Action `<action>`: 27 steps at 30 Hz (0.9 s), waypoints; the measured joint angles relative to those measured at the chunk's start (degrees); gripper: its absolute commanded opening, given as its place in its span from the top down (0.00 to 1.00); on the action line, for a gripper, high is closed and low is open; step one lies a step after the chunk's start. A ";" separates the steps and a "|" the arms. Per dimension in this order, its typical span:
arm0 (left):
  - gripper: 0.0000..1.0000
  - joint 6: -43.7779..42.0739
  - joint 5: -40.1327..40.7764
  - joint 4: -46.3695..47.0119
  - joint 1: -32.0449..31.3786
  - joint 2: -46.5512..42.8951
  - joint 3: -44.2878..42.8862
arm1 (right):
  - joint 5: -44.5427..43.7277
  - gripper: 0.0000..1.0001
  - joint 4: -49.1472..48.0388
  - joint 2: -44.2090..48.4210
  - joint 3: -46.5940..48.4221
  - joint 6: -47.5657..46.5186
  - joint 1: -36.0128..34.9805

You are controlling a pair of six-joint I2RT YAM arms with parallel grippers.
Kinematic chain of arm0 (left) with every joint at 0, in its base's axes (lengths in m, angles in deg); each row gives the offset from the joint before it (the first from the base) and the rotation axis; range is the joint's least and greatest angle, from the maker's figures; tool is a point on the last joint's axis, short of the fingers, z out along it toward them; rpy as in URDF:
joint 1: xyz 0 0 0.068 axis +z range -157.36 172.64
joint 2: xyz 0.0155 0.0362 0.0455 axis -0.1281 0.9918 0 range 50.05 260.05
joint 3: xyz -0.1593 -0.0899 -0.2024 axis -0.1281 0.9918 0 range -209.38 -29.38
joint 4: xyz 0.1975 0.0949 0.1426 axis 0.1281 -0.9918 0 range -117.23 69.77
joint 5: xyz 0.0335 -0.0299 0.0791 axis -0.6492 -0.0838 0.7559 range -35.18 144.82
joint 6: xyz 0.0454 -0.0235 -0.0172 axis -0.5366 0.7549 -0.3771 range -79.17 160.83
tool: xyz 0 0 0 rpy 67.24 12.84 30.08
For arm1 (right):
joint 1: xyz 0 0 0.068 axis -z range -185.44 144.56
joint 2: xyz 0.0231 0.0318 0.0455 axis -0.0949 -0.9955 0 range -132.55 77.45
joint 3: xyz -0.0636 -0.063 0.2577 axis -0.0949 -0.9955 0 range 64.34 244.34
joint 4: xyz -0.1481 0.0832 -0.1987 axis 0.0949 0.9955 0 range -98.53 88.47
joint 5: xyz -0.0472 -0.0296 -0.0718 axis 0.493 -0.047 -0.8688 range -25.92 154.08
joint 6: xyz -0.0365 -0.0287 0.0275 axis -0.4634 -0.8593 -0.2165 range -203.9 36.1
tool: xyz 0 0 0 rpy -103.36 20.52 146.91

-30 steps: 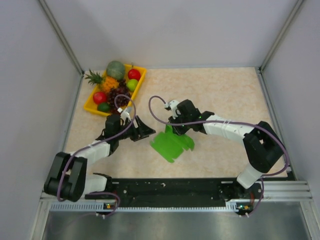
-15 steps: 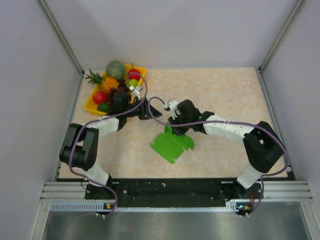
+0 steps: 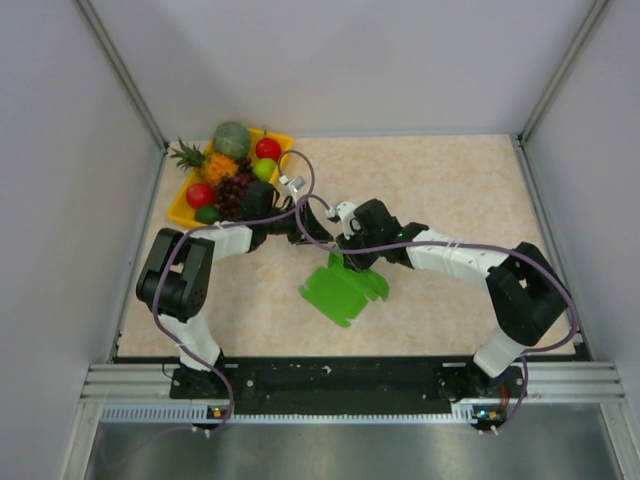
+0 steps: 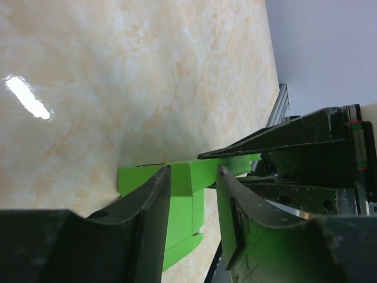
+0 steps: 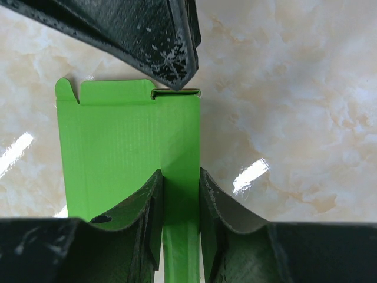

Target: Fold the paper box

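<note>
Mid-fold here: bright green notched paper box (image 3: 345, 288) lying mid-worktop (image 3: 450, 180), bit toward near edge, one flap stood up. Right tool (image 5: 179, 175) pinching that flap. Left tool (image 4: 193, 172) part-spread, straddling flap's far corner, no clamp I can see. Next, imo: left nips in, creases flap over gently. Yellow plastic fruit tray (image 3: 178, 212) at far-left corner, well apart. Only crowding is tools nearly bumping.

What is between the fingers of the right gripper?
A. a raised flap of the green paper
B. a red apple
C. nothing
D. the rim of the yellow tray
A: in the right wrist view, a raised strip of the paper fills the gap of the right gripper.
</note>
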 measured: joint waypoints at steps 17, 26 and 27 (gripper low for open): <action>0.70 -5.57 -0.94 -2.64 -1.27 0.00 0.48 | 0.68 0.76 0.02 0.00 0.00 0.00 0.00; 0.81 -7.06 -0.48 -2.56 -2.29 0.00 1.77 | 1.03 0.76 0.22 0.00 -0.04 0.02 0.00; 0.82 -7.10 -0.44 -2.45 -2.29 0.00 1.88 | 1.07 0.76 0.24 0.00 -0.07 0.02 -0.02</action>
